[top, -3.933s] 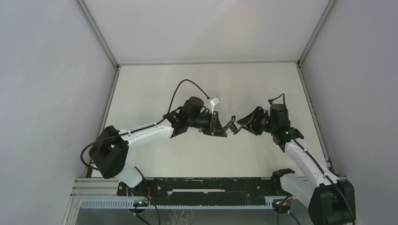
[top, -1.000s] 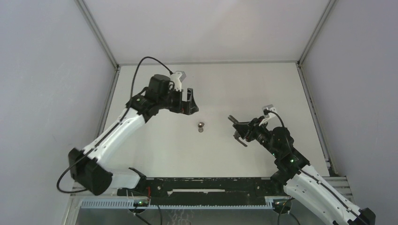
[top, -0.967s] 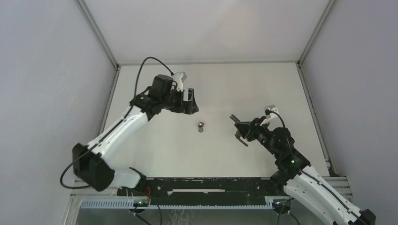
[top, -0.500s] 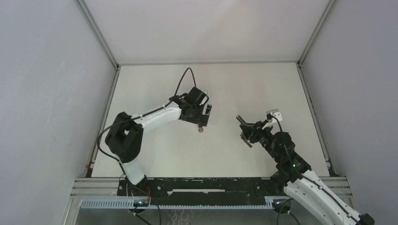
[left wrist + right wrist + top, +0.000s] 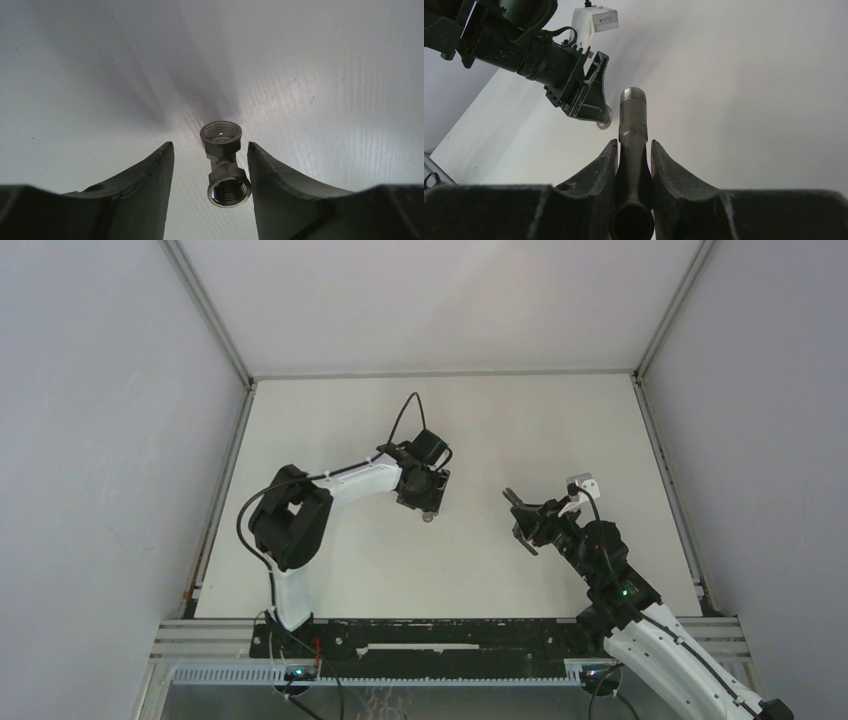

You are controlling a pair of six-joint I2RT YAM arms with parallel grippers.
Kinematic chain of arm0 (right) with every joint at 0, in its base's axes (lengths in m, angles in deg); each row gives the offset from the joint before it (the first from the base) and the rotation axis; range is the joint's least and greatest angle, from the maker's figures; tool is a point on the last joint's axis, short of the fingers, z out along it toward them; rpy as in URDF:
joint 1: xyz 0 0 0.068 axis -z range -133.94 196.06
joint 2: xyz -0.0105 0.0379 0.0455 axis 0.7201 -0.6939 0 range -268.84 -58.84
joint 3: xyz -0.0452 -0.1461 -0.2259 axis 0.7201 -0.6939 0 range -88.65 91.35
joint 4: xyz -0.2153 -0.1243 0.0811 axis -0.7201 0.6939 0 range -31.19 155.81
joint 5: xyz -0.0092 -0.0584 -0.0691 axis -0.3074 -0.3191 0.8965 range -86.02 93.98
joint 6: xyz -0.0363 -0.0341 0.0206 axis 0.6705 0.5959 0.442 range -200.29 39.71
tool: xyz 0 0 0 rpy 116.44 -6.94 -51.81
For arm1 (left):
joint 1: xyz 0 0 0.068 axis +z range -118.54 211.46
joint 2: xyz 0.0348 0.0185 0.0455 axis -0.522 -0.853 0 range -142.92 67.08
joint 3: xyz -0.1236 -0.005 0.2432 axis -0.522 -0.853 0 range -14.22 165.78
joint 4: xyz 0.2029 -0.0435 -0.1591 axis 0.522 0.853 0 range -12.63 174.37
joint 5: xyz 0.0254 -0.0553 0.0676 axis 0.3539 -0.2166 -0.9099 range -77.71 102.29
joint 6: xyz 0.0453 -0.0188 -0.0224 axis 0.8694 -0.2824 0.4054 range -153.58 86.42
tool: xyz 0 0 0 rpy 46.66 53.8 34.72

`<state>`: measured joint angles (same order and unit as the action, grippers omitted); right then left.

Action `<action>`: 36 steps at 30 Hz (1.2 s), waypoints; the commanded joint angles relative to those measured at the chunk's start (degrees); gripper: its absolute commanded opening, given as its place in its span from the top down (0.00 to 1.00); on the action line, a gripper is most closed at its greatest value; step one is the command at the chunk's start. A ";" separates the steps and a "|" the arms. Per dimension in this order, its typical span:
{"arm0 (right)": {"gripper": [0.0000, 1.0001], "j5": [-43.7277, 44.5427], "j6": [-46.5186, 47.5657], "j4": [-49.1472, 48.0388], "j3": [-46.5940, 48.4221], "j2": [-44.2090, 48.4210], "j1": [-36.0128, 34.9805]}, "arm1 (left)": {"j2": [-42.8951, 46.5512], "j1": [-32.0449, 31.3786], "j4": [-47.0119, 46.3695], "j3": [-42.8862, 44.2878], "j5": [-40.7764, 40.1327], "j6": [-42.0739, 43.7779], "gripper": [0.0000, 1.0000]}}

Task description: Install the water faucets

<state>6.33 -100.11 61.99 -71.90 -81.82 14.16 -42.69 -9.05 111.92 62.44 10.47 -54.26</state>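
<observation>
The short stubby fitting [image 5: 224, 162], grey metal with two threaded openings, lies on the white table between the open fingers of my left gripper [image 5: 210, 150]. In the top view it sits just below that gripper [image 5: 430, 502] as a small grey piece [image 5: 428, 517]. My right gripper [image 5: 634, 145] is shut on the faucet stem [image 5: 632, 117], whose threaded end points away toward the left arm. In the top view the right gripper [image 5: 520, 512] holds the stem [image 5: 512, 498] above the table, right of the fitting.
The white table [image 5: 480, 430] is walled by grey panels at left, right and back. A black rail [image 5: 430, 635] runs along the near edge by the arm bases. The left arm's camera and wrist [image 5: 574, 60] show in the right wrist view.
My left gripper swung from near the middle of the table down and slightly left to the fitting, which it now straddles. The right gripper with the stem shifted slightly.
</observation>
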 commanded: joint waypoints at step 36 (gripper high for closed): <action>1.00 -3.80 35.44 -14.57 12.42 -6.30 -21.06 | 28.78 18.01 -18.96 -7.23 76.26 -30.16 1.00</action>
<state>-6.37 -79.78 56.40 -62.37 -88.62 1.46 -14.30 9.86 96.20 58.84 67.14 -76.45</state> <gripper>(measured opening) 0.337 0.344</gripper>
